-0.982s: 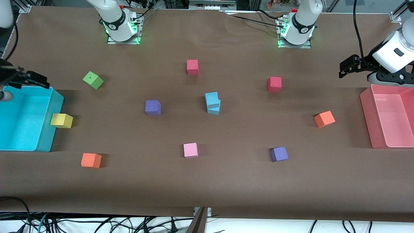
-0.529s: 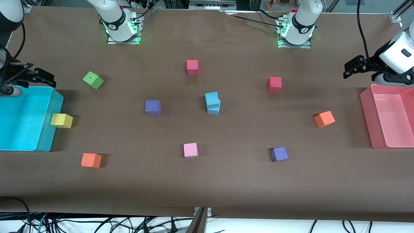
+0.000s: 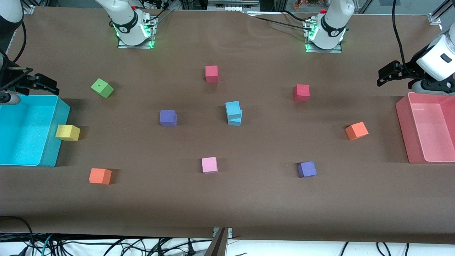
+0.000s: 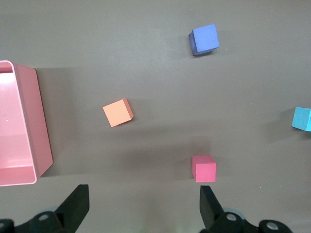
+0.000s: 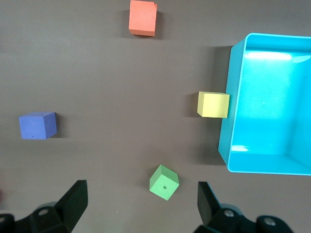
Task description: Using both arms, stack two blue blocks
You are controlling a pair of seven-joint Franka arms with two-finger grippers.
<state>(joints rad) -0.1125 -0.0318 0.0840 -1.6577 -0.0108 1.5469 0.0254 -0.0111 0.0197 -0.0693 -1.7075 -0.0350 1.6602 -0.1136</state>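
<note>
Brown surface with foam cubes scattered all over: two red, two orange, two purple, one pink, one green. Yellow cube sits right against the turquoise bin; a pink bin sits at the left arm's end. Mid-surface, the lower blue block carries the other.

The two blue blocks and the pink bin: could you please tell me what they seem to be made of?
The two blue blocks, stacked askew mid-table, look like foam: matte, no glare, softly edged, uniform colour. That is a guess from the surface alone. The pink bin, at the left arm's end of the table, looks like moulded plastic: smooth, slightly glossy walls, rounded corners and a paler, seemingly translucent inside.
</note>
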